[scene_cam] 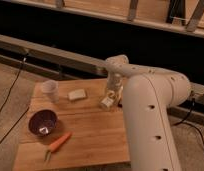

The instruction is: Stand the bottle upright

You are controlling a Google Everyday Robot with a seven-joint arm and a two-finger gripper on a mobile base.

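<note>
The bottle (107, 102) is a small clear bottle with a whitish label. It sits on the wooden table (90, 132) near the right back part, tilted, right under my gripper. My gripper (113, 93) comes down from the white arm (145, 100) at the right and is at the bottle's upper end, touching or nearly touching it. The arm hides the table's right edge.
A translucent white cup (50, 90) stands at the back left. A beige block (77, 94) lies between the cup and the bottle. A purple bowl (43, 122) sits front left, with a carrot (59, 143) in front of it. A dark wall and rail run behind the table.
</note>
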